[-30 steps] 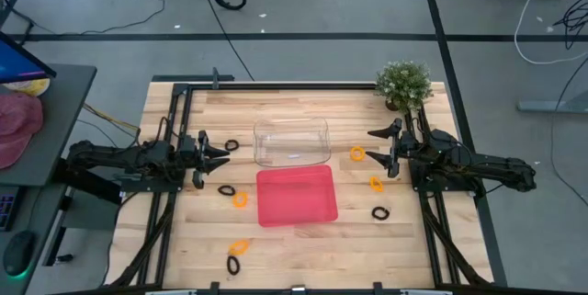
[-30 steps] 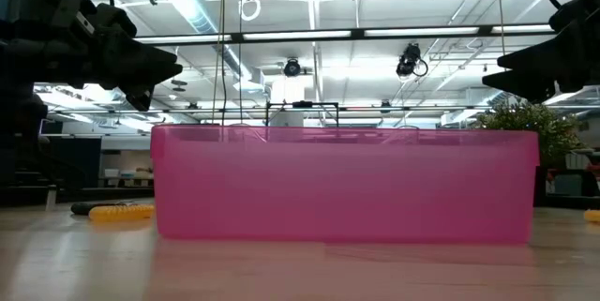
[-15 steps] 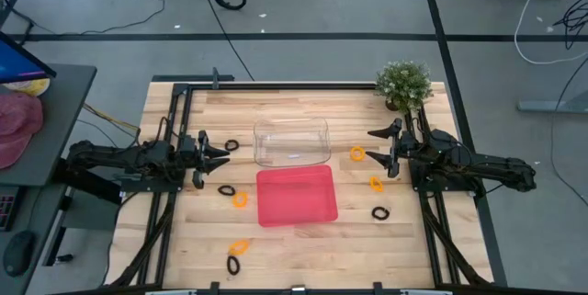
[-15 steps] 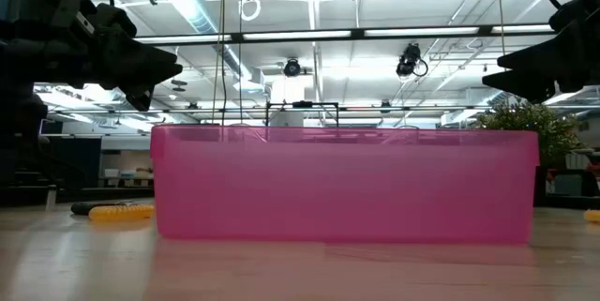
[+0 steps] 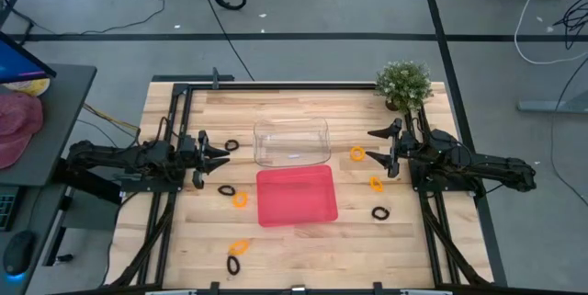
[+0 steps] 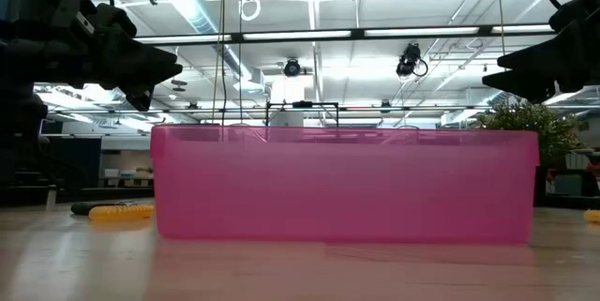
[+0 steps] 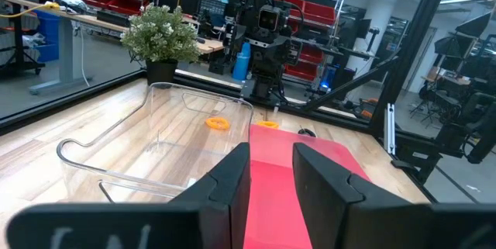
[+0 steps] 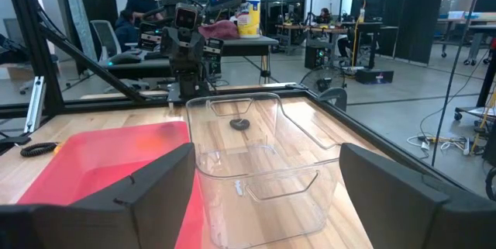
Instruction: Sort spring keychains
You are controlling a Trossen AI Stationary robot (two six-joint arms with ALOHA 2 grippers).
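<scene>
- I see small coiled orange and black spring keychains (image 5: pixel 356 153) scattered on the wooden desk (image 5: pixel 303 249), from 3 to 9 o'clock around the clear plastic tray (image 5: pixel 291 141) and pink plastic tray (image 5: pixel 296 195); neither tray holds any.
- Left pincer (image 5: pixel 223 155), 9 o'clock, narrowly parted, empty.
- Right pincer (image 5: pixel 374 154), 3 o'clock, spread wide, empty, probably staged for the nearest orange coil.

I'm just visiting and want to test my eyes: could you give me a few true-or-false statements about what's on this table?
1. The pink tray holds no keychains. True.
2. The clear tray sits beside the potted plant, touching it. False: they stand well apart.
3. The right gripper is open and empty. True.
4. The left gripper carries an orange keychain. False: it holds nothing.
5. All keychains are orange. False: some are black, like one near the left gripper.
</scene>
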